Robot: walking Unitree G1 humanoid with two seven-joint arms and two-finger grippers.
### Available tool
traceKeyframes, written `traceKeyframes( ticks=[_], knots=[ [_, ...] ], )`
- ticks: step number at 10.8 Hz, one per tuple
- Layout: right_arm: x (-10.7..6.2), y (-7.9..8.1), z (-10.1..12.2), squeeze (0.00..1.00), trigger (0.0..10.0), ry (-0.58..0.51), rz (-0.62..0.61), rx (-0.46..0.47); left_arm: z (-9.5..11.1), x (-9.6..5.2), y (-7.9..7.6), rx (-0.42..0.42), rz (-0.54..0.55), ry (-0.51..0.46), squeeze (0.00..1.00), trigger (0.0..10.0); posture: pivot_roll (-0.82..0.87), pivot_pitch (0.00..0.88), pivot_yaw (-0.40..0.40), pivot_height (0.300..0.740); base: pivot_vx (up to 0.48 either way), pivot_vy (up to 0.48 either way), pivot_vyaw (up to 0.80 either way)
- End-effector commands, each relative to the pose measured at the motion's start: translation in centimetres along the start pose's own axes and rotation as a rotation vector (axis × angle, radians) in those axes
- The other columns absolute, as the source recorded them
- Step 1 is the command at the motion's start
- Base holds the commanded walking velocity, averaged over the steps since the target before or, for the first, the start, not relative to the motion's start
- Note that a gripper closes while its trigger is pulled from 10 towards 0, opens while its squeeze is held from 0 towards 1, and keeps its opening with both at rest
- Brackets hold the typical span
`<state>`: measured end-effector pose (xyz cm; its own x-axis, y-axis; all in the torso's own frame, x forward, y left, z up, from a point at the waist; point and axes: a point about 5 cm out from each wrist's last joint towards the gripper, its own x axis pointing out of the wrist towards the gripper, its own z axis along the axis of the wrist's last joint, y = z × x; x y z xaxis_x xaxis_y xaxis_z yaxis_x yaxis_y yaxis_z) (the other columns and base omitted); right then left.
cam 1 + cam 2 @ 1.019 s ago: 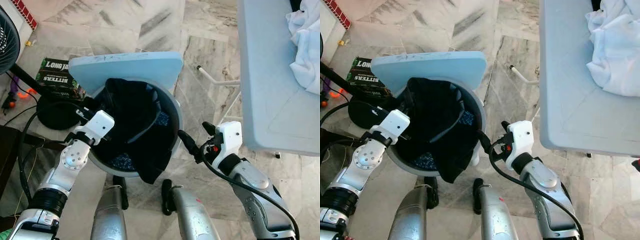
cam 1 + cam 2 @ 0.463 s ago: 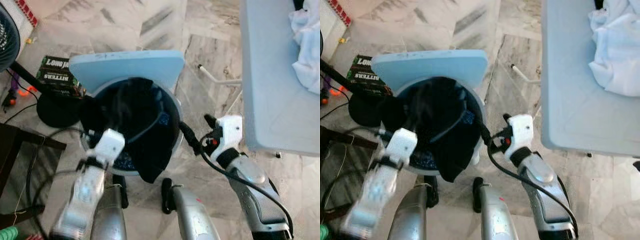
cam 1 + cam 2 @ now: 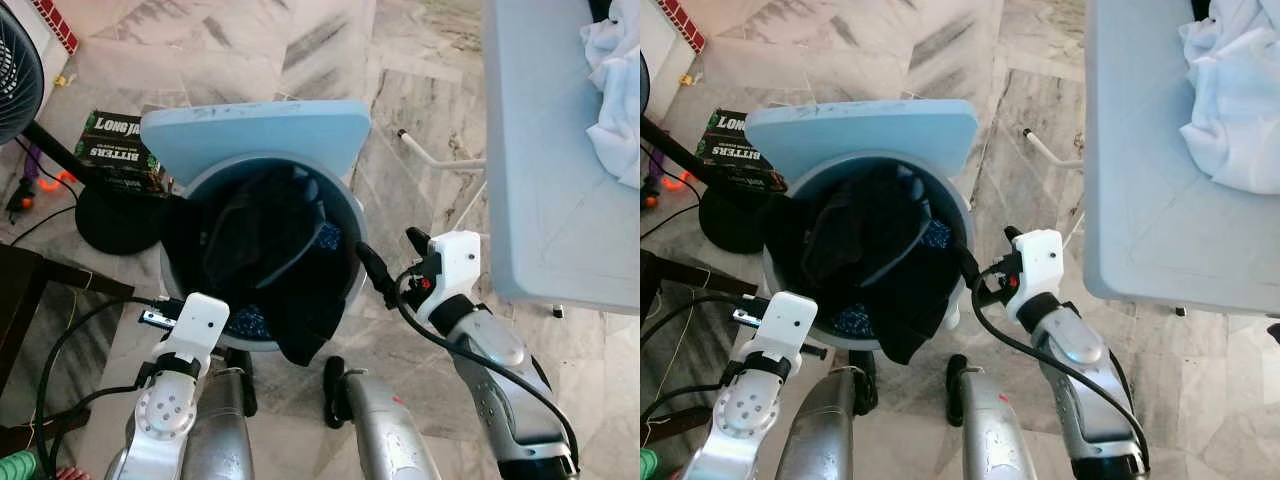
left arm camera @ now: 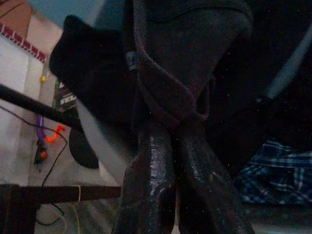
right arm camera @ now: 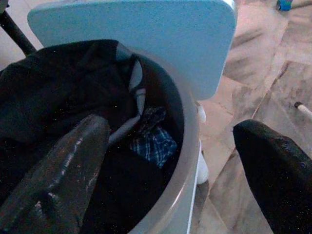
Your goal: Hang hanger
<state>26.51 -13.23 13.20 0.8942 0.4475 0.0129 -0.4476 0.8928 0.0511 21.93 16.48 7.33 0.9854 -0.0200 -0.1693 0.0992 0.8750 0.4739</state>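
We look down on a round grey plastic laundry basket (image 3: 345,225) at frame centre, heaped with soft black clothing (image 3: 262,240) that spills over its near rim; a pale blue flat board (image 3: 255,135) leans at its far edge. A grey curved strip of fabric trim lies among the cloth, its long axis slanting from lower left to upper right. In the left wrist view our left gripper (image 4: 170,141) has its fingers closed on a fold of the black clothing, low at the basket's left rim. Our right gripper (image 3: 385,262), fingers spread wide and empty, sits just beside the right rim. A white crumpled cloth (image 3: 612,95) lies on the pale grey surface (image 3: 540,180) at the upper right.
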Motion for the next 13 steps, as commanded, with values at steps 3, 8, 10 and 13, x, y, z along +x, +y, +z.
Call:
traceKeyframes(
  ticks=[3, 8, 10, 13],
  knots=[
    [-0.1, -0.2, -0.9, 0.00, 10.0, 0.030, -0.009, -0.005, 0.3, 0.0, -0.5, 0.017, -0.034, 0.014, 0.00, 10.0, 0.00, 0.411, -0.070, 0.740, 0.000, 0.000, 0.00],
    [0.0, 0.1, -1.3, 0.00, 10.0, 0.029, -0.007, -0.004, 0.1, 1.0, -1.4, -0.017, -0.138, 0.070, 0.79, 10.0, 0.00, 0.391, -0.066, 0.740, 0.000, 0.000, 0.00],
    [0.1, -0.1, -1.2, 0.00, 10.0, 0.024, -0.015, -0.006, 0.2, 1.9, -0.4, -0.019, -0.133, 0.062, 0.00, 10.0, 0.00, 0.392, -0.066, 0.740, 0.000, 0.000, 0.00],
    [0.2, 0.4, -1.3, 0.00, 10.0, 0.023, -0.002, -0.003, -1.4, 4.4, 4.5, 0.056, -0.011, 0.096, 0.00, 10.0, -0.01, 0.404, -0.083, 0.740, 0.000, 0.000, 0.00]
  ],
)
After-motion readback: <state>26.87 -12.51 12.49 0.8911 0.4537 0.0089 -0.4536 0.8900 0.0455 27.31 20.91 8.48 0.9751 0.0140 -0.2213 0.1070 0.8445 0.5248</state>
